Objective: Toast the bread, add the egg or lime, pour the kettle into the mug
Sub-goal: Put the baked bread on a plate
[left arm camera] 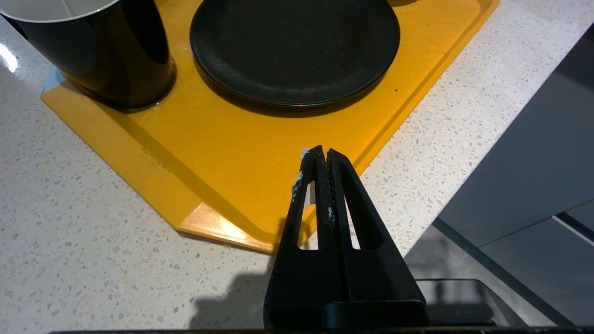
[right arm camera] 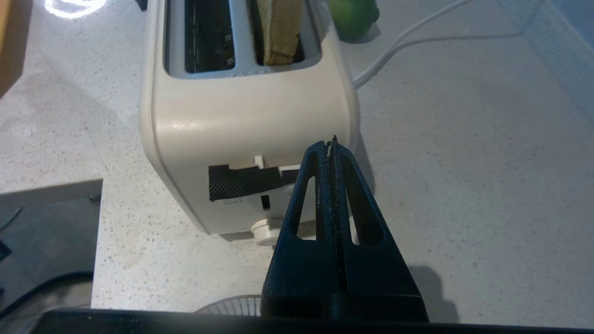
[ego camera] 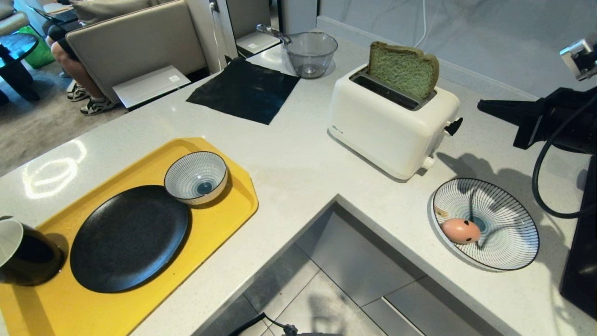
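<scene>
Your right gripper point(right arm camera: 330, 144) is hovering just off the lever end of the white toaster point(ego camera: 392, 126), jaws pressed fully together and gripping nothing. The black lever point(right arm camera: 246, 181) is sitting a little way from the tips; they aren't touching it. The bread point(ego camera: 403, 70) is standing upright in the toaster's rear slot, green crumb sticking well above the top; the front slot is sitting empty. A green lime point(right arm camera: 352, 16) is lying on the worktop point(ego camera: 289, 158) behind the toaster, next to its white cord point(right arm camera: 403, 39).

The egg point(ego camera: 461, 230) is resting in the striped plate point(ego camera: 508, 219), near the toaster's lever end.

Your left gripper point(left arm camera: 323, 155) is hanging over the yellow tray point(ego camera: 219, 210), well apart from the toaster, jaws likewise clamped together and empty. The tray is carrying the mug point(ego camera: 23, 254), a black plate point(ego camera: 128, 238) and a striped bowl point(ego camera: 196, 177). The kettle isn't showing in any view.

A glass bowl point(ego camera: 310, 53) and black mat point(ego camera: 242, 91) are lying beyond the toaster.
</scene>
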`<state>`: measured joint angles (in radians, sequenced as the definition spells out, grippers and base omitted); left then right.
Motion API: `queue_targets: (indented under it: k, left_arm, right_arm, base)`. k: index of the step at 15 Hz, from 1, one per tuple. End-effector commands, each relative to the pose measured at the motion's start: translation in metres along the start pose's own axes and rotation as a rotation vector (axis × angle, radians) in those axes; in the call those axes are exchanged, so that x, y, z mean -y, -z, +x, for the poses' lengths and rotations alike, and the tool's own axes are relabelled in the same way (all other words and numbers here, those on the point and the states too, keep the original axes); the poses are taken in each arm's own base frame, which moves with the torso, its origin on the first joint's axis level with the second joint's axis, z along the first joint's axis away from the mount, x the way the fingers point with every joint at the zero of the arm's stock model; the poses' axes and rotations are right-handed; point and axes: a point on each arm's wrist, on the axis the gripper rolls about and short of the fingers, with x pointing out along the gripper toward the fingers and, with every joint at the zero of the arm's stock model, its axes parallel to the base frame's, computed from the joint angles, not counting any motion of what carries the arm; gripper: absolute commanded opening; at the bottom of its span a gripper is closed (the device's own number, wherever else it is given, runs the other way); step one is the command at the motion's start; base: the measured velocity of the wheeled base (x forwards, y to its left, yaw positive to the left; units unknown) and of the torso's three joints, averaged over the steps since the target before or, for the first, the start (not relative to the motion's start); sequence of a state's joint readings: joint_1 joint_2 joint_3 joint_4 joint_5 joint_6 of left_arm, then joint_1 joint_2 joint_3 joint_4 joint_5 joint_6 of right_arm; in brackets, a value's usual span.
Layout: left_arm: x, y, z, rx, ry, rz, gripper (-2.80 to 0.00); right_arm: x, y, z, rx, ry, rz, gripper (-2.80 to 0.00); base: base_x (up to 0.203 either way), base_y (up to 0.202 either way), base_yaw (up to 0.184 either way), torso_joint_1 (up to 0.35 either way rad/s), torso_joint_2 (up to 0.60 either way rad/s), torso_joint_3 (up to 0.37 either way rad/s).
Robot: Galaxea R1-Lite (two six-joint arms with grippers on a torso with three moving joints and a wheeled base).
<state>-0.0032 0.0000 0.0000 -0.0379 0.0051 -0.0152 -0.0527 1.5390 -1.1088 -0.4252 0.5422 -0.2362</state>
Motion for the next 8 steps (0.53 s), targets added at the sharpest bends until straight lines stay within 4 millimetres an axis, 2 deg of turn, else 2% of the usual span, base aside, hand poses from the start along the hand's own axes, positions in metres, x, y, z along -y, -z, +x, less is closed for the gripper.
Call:
queue_targets:
  k: [1, 5, 8]
  left_arm:
    - [0.000, 0.004, 0.001, -0.013, -0.001, 0.000, -2.80]
    - [0.000, 0.004, 0.001, -0.013, -0.001, 0.000, -2.80]
    - [0.000, 0.004, 0.001, -0.013, -0.001, 0.000, -2.80]
  right_arm:
    - [0.005, -0.020, -0.008, 0.036, 0.023, -0.025, -2.80]
    - [0.011, -0.056, -0.015, 0.008, 0.056, -0.019, -2.80]
    - [0.014, -0.086, -0.023, -0.092, 0.090, 0.007, -2.80]
  base:
    - [0.000, 0.000, 0.000, 0.000, 0.00, 0.000]
    - [0.000, 0.000, 0.000, 0.000, 0.00, 0.000]
    - [0.000, 0.000, 0.000, 0.000, 0.00, 0.000]
